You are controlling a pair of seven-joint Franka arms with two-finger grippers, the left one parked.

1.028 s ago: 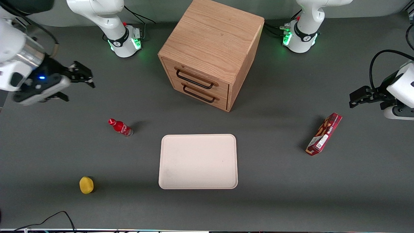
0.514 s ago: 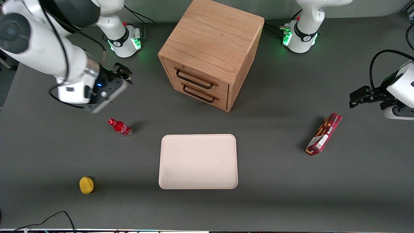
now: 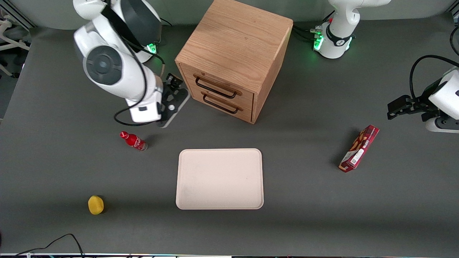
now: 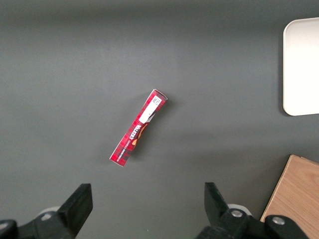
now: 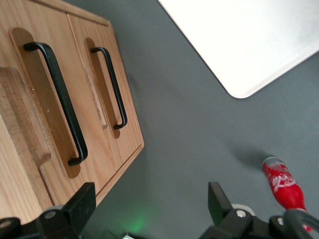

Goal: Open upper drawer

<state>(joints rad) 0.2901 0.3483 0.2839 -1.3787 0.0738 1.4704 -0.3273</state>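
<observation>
The wooden cabinet stands at the back middle of the table, with both drawers shut. The upper drawer has a thin black bar handle; the matching lower drawer sits under it. My right gripper is open and empty. It hangs just off the cabinet's front corner at the working arm's end, well above the upper drawer and apart from the handle. The right wrist view shows the upper drawer, its handle and the lower handle ahead of the open gripper.
A red bottle stands on the table near the gripper and nearer the front camera; it also shows in the right wrist view. A cream tray lies in front of the cabinet. A yellow object and a red box lie farther off.
The right arm has swung in from the working arm's end of the table toward the cabinet. The gripper now hangs above and beside the drawer fronts. The drawers have not moved.
</observation>
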